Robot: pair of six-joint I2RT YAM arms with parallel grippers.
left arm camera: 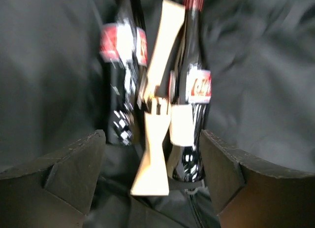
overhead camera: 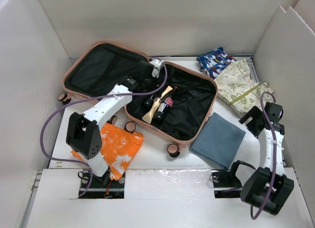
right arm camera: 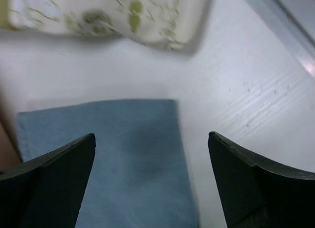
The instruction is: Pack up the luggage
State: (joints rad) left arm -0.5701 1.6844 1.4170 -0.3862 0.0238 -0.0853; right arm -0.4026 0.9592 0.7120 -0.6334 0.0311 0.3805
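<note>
Salmon-pink hard-shell suitcase (overhead camera: 96,73), open: dark glass bottles (left arm camera: 193,97) inside, under wide left pincer (left arm camera: 152,137), may roll if nudged; right pincer (right arm camera: 151,137) wide.

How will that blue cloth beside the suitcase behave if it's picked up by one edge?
The blue cloth lies flat and thin on the table, so it is probably light and floppy. Pinched at one edge, it would likely droop and unfold. It looks like matte fabric, so it is probably not slippery.
</note>
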